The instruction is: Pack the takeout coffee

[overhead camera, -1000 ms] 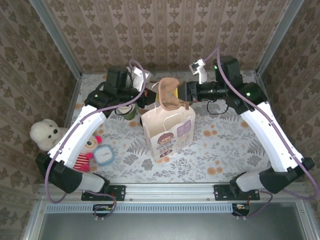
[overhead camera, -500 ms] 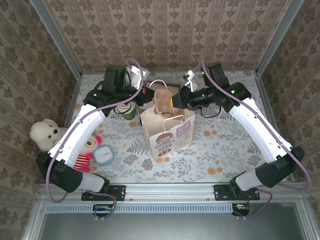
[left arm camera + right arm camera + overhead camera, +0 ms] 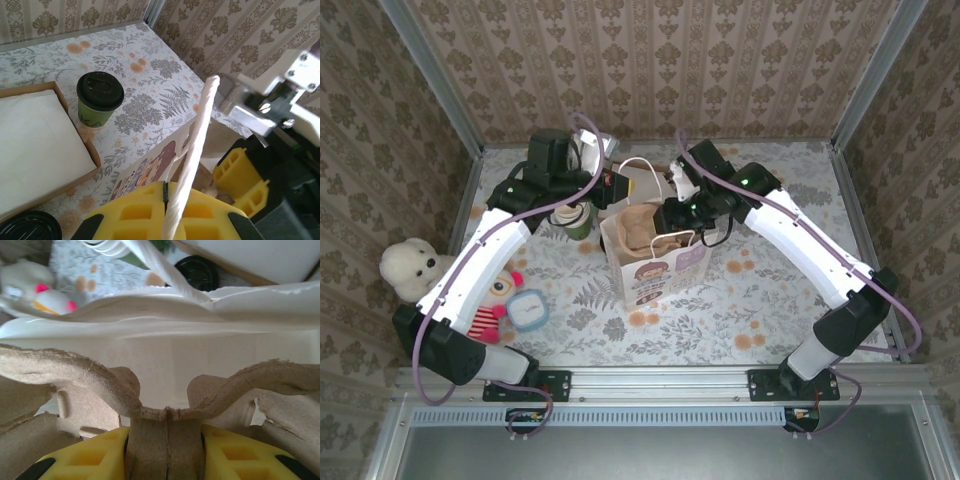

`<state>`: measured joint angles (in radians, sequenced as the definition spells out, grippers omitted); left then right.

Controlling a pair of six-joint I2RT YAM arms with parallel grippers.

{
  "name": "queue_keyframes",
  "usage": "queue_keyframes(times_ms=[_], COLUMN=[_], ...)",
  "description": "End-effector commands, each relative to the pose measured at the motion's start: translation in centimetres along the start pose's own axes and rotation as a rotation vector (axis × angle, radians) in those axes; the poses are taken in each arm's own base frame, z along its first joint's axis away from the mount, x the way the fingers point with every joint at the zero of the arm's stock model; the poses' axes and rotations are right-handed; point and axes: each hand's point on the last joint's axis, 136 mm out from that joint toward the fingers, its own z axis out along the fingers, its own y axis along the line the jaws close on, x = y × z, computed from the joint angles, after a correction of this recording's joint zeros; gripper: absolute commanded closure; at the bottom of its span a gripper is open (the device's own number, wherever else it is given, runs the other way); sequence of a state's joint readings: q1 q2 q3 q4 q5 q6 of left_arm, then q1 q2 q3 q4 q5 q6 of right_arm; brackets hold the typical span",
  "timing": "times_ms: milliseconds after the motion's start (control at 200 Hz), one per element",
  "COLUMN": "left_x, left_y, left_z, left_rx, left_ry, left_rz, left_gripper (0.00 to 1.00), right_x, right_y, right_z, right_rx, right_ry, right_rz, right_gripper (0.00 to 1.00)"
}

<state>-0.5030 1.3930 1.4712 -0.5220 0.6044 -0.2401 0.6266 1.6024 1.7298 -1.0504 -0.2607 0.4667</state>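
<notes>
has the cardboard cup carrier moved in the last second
Yes: the cardboard cup carrier, in the right gripper, went from above the paper bag's rim down into its mouth.

Your R arm (image 3: 790, 235) has swung in from the far-right side twd the centre. Its forearm was out by the R wall and now stretches across the table's right half. The R gripper (image 3: 665, 213) went left & down w/ it, from above the paper bag (image 3: 655, 275) into the bag's mouth. The pulp carrier (image 3: 638, 228) it grips was standing up above the bag's rear rim. It's now sunk into the bag, lying flatter, top approx level w/ the rim.
</notes>
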Motion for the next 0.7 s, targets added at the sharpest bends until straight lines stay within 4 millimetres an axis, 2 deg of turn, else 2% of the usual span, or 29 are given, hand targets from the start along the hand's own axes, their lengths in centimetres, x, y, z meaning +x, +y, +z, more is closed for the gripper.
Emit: queue_keyframes(times_ms=[0,340,500,695], left_x=[-0.3,-0.4,-1.2,-2.1], left_y=[-0.5,-0.5,-0.4,2.2], left_z=[-0.2,-0.1,-0.4,-0.4], left_rx=[0.028,0.032,0.008,-0.126], left_ry=[-0.016,-0.010,-0.031,-0.088], left_rz=[-0.010,-0.108,-0.160,-0.224], left_gripper=[1.00,1.00,1.00,1.00], right_x=[-0.4,0.8,2.2,3.5], right_y=[-2.3,-1.9,-2.2,-2.2], right_z=[-1.0,1.4,1.6,1.6], right_rx=[0.177,0.219,0.231,0.214], right_ry=[-0.033,0.048,0.116,0.154], right_rz=[-0.019,-0.116,-0.153,-0.187], right_gripper=[0.63,0.63,0.63,0.63])
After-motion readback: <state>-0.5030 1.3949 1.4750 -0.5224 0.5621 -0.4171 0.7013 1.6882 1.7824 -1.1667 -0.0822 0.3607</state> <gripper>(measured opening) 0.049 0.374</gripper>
